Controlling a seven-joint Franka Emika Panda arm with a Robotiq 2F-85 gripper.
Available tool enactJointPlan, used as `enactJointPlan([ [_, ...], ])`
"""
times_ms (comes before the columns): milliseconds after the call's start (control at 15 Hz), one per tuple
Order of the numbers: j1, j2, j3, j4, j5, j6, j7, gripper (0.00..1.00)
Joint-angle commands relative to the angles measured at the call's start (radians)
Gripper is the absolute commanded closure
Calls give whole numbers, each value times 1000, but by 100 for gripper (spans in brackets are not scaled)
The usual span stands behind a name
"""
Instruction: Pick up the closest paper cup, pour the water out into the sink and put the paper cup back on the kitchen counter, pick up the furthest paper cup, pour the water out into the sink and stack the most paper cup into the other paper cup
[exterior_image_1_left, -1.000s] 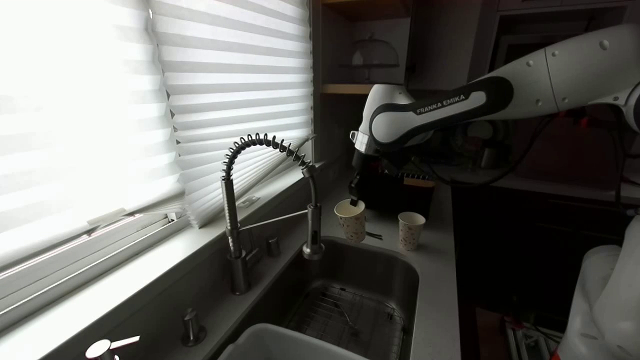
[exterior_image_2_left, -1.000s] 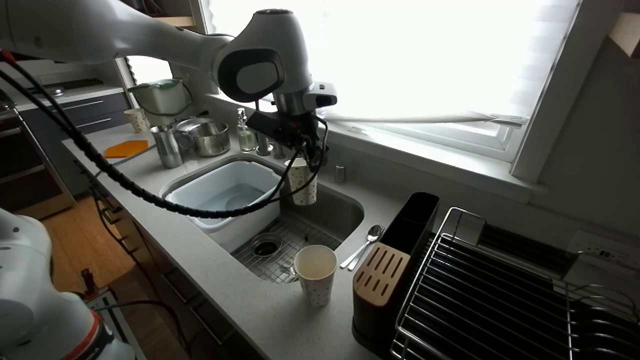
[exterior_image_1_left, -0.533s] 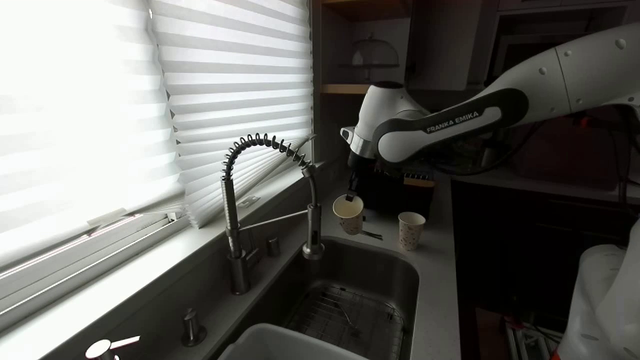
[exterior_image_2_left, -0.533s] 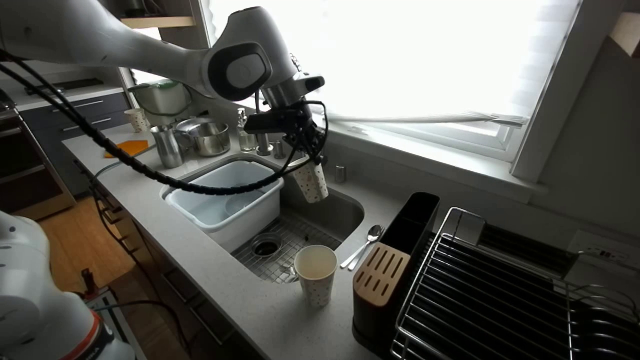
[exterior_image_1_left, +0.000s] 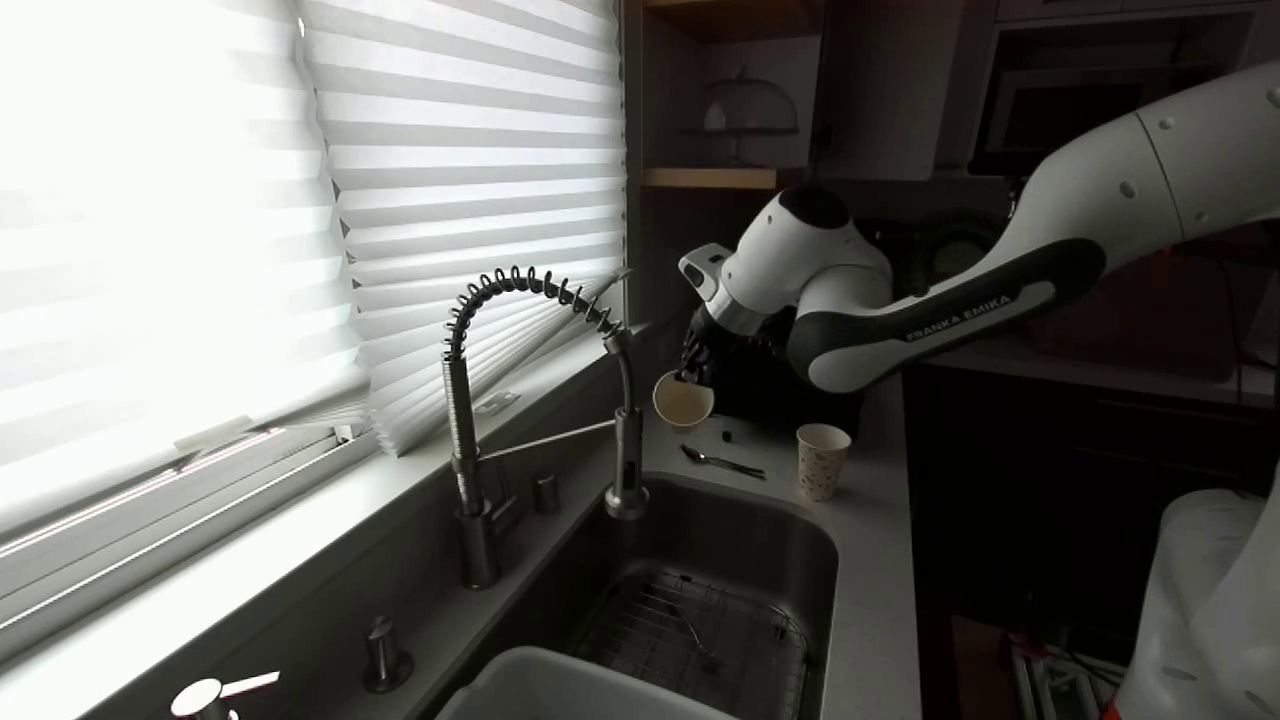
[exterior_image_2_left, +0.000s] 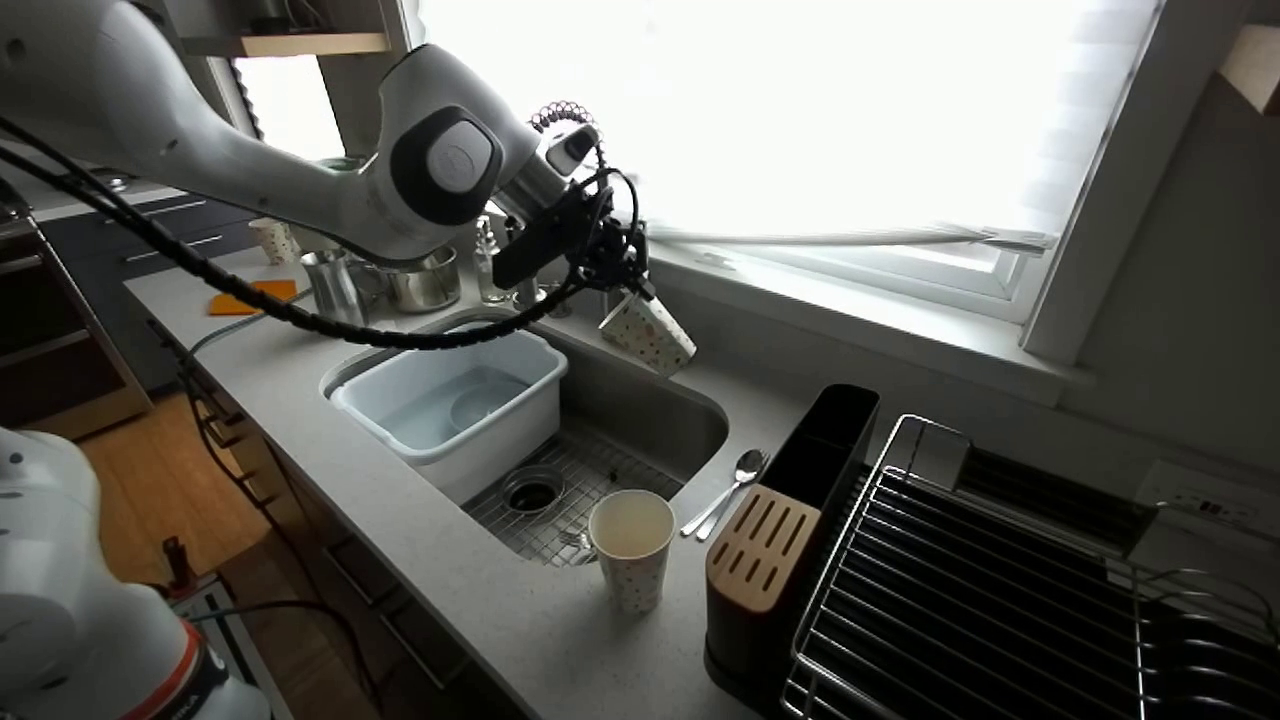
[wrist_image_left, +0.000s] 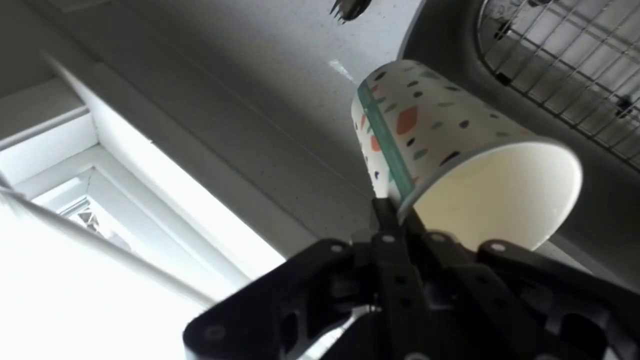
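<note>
Tub (exterior_image_2_left: 508, 442) in sink (exterior_image_2_left: 660, 415), faucet (exterior_image_1_left: 628, 455), dish rack (exterior_image_2_left: 960, 590)

And we count three speckled white paper cups (exterior_image_2_left: 650, 335): one tilted near the lone deep rectangular grey metal sink (exterior_image_1_left: 740, 520), one upright just beside it, one well apart from it! Inside the sink, one pale rectangular plastic tub (exterior_image_2_left: 510, 445); beside the sink, one arched coiled-spring metal faucet (exterior_image_1_left: 457, 410), two silver metal utensils (exterior_image_2_left: 748, 463)!

Arm (exterior_image_1_left: 1000, 290) sloped down from upper right in an exterior view; wrist (exterior_image_2_left: 535, 190) tilted down-right, upper centre in an exterior view. End effector (wrist_image_left: 398, 215) sat lower centre in wrist view, fingers (wrist_image_left: 384, 215) pinched close together.
</note>
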Motion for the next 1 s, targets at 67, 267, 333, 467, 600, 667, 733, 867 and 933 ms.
enactJointPlan([
  [67,-47,-61,26,-50,-231,102,76,99],
  [267,-103,-78,59,-49,-416,191,187,99],
  [333,-121,-82,69,-44,-481,212,230,99],
  [467,-164,-93,93,-33,-628,260,337,99],
  [600,-198,-105,112,-18,-768,290,446,99],
  [667,-211,-111,121,-9,-837,299,504,99],
  [733,-219,-117,127,-1,-902,306,560,99],
  [867,-222,-129,133,16,-1037,309,670,99],
  [933,-217,-132,133,23,-1100,306,725,99],
])
